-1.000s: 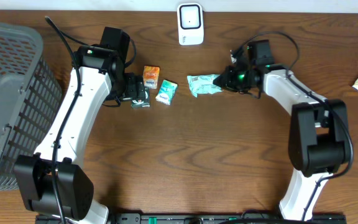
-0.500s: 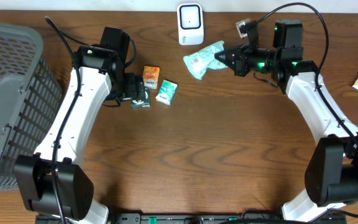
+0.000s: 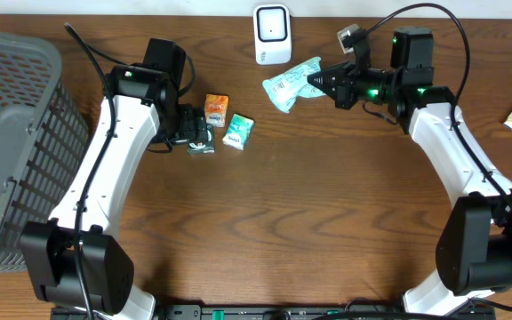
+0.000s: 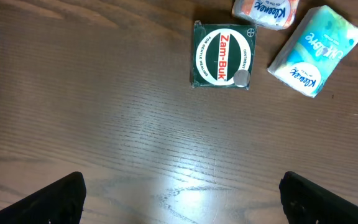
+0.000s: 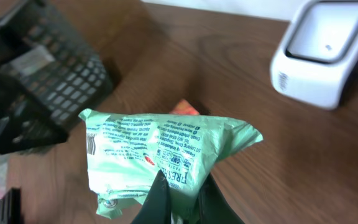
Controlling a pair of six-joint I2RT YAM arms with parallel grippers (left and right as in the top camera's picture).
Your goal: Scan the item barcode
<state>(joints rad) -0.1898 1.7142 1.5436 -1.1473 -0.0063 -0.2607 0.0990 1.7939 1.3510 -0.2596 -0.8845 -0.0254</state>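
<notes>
At the tip of my right gripper (image 5: 180, 186), green packet (image 5: 160, 146) pinched tight, white scanner (image 5: 321, 55) just ahead, my left gripper (image 4: 184, 200) wide apart, little green box (image 4: 222, 56) ahead

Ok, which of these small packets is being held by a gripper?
The pale green crinkly plastic packet, pinched in the right gripper. The orange tissue pack, teal tissue pack and dark green Zam-Buk box lie loose on the wooden table.
</notes>
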